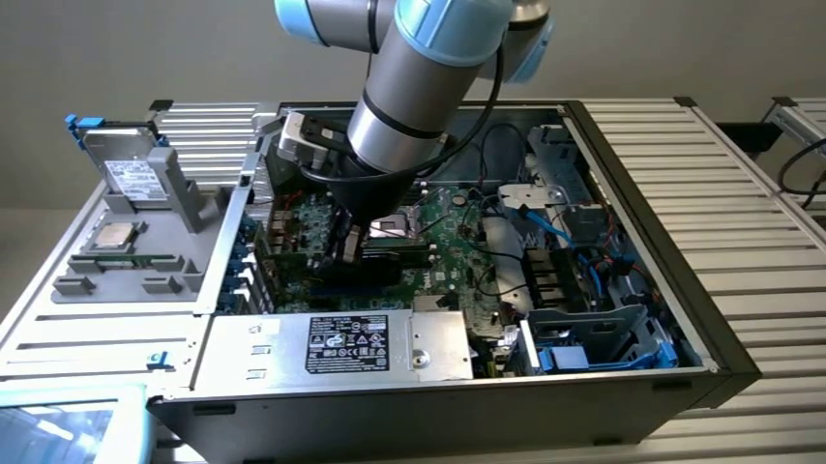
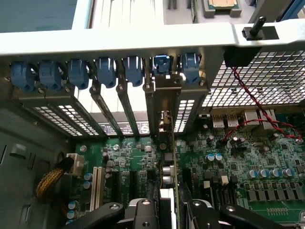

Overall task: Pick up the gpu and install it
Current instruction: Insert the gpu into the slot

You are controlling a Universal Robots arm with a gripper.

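Note:
The gpu (image 2: 167,174) stands edge-on over the large green motherboard (image 2: 248,157). Its metal bracket (image 2: 164,95) sits against the rear slot openings of the case. My gripper (image 2: 167,212) is shut on the card's near end, with one black finger on each side. In the exterior view the gripper (image 1: 346,249) reaches down at a tilt into the open computer case, over the expansion slots on the motherboard (image 1: 446,242). The arm's wrist hides most of the card there.
A row of blue slot latches (image 2: 105,71) lines the rear wall above the brackets. A red and black wire (image 2: 248,95) and a yellow braided cable (image 2: 50,179) lie near the board. The power supply (image 1: 342,343), the drive cage (image 1: 594,329) and a grey parts tray (image 1: 116,261) surround the work area.

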